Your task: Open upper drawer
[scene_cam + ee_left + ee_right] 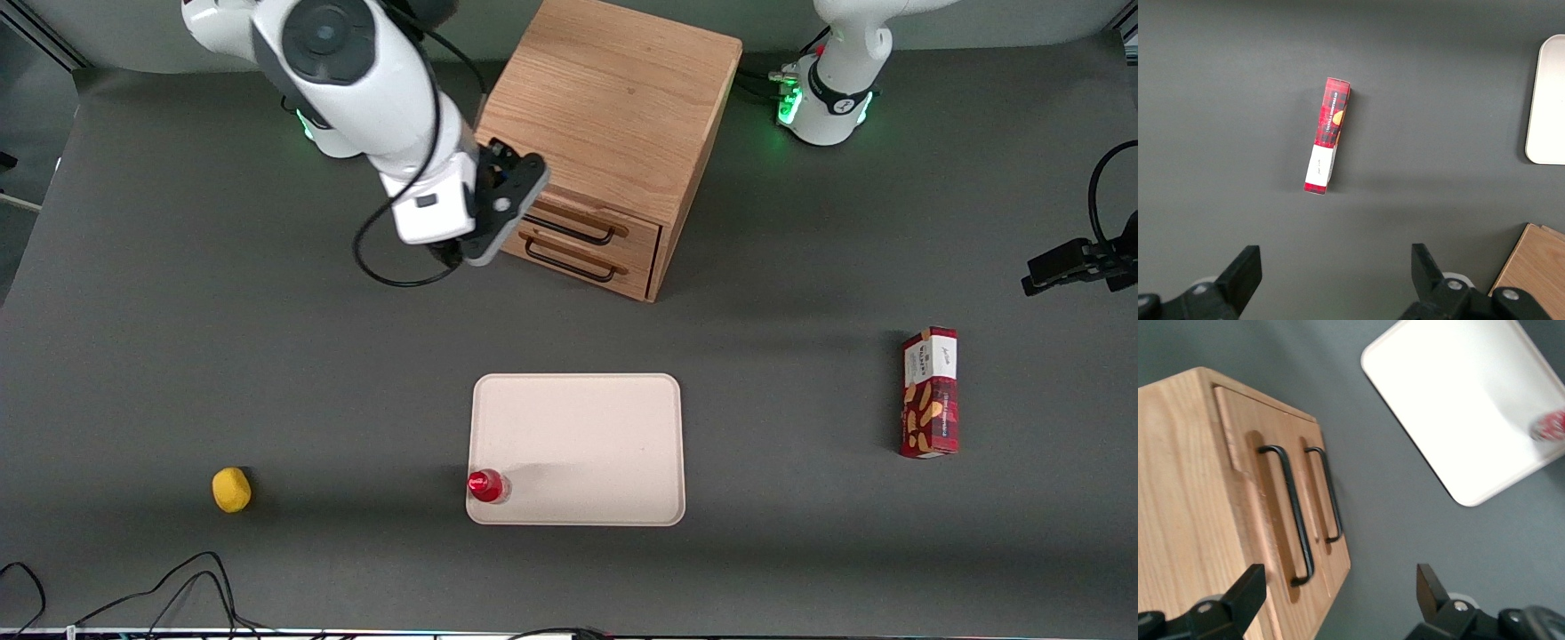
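Upper drawer (594, 216) shut; hand (514, 197) spread.
Drawer front faces desk's near edge, skewed; long axis w/ handle (1290, 513) horizontal. Hand hovers just beside cabinet (613, 107) corner, not touching.

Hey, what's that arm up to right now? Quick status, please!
Tool open, holding nothing, hovering by the cabinet's front corner. Upper drawer shut, handle not gripped. Nothing in the way.
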Controlling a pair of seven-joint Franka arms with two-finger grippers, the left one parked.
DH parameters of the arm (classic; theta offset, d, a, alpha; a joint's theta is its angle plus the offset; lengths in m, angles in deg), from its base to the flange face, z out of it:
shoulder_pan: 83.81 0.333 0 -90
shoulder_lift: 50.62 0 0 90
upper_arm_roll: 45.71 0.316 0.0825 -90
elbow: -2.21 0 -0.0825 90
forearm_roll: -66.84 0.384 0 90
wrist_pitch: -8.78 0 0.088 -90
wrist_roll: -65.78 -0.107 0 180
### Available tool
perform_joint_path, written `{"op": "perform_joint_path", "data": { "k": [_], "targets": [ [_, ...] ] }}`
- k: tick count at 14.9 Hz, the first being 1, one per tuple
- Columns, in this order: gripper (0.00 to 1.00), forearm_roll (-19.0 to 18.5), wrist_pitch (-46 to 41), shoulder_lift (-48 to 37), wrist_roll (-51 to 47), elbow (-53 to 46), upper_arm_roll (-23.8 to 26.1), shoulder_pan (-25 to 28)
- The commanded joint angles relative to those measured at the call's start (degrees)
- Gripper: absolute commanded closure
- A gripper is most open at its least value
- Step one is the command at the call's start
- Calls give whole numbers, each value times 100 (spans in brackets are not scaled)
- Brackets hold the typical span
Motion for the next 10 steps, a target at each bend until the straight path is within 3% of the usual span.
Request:
{"op": "perform_joint_path", "data": {
  "k": [1,10],
  "targets": [
    [0,71,-4,233,230,-331,128,101],
    [0,-52,179,312,615,169,216,119]
  ]
}}
